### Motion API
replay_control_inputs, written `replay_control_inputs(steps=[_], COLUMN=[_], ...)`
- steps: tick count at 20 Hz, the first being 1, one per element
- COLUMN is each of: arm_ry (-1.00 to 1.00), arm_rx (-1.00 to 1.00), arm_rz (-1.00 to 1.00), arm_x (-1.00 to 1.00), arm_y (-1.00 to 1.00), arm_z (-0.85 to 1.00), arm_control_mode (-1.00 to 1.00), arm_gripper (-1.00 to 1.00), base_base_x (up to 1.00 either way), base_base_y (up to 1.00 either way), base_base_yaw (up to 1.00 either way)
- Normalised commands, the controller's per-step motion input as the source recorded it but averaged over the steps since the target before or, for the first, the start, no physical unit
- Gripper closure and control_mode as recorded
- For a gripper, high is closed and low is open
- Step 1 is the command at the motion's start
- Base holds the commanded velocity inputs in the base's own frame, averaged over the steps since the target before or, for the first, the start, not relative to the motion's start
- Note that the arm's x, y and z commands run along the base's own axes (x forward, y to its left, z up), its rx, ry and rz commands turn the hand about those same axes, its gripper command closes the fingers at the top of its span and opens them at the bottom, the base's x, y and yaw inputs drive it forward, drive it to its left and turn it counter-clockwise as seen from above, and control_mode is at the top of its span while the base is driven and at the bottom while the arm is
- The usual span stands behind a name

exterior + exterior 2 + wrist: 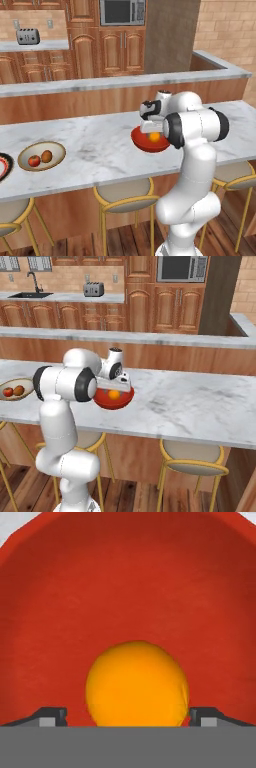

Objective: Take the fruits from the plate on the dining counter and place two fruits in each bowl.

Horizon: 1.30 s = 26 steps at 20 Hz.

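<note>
Hanging over the red bowl (pixel 148 142), the gripper (pixel 128 714) points down into it. In the hand view the orange (pixel 136 684) sits between the two fingertips (pixel 50 717), one tip on each side of it, with the red inside of the bowl all around. The tips stand spread about as wide as the fruit; whether they press on it or only flank it cannot be told. In the left base view the orange shows as a bright spot inside the bowl, just under the hand, and the right base view shows the same from the other side, with the bowl (pixel 114 398) partly hidden behind the arm.

The red bowl stands on the counter (pixel 95 145), around the middle of its depth and close in front of the robot. Well to the left along the same marble top lies the tan bowl (pixel 42 155), holding the apple (pixel 34 161) and the brownish fruit (pixel 46 156), side by side and close together. The plate (pixel 3 167) shows at the left edge of the left base view, cut off by the frame, just beside the tan bowl. Stools (pixel 124 196) with gold legs stand under the counter's front. On the far worktop stands a toaster (pixel 28 36).
</note>
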Motion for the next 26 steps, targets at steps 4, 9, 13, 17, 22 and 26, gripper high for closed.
replay_control_inputs(steps=[4, 9, 13, 17, 22, 26], arm_ry=[0.00, 0.00, 0.00, -0.02, -0.06, 0.00], arm_rx=[0.00, 0.00, 0.00, 0.00, -0.04, 0.00], arm_rz=[0.00, 0.00, 0.00, 0.00, 0.00, -0.06], arm_x=[-0.24, -0.41, -0.98, -0.90, -0.49, -0.13], arm_y=[-0.02, -0.04, -0.09, 0.00, 0.00, 0.00], arm_z=[0.53, 0.46, 0.41, 0.31, 0.11, 0.03], arm_control_mode=[-1.00, -1.00, -1.00, -1.00, -1.00, -1.00], arm_gripper=[-1.00, -1.00, -1.00, -1.00, -1.00, -1.00], base_base_x=[0.00, 0.00, 0.00, 0.00, 0.00, 0.00], base_base_y=[0.00, 0.00, 0.00, 0.00, 0.00, 0.00], base_base_yaw=[0.00, 0.00, 0.00, 0.00, 0.00, 0.00])
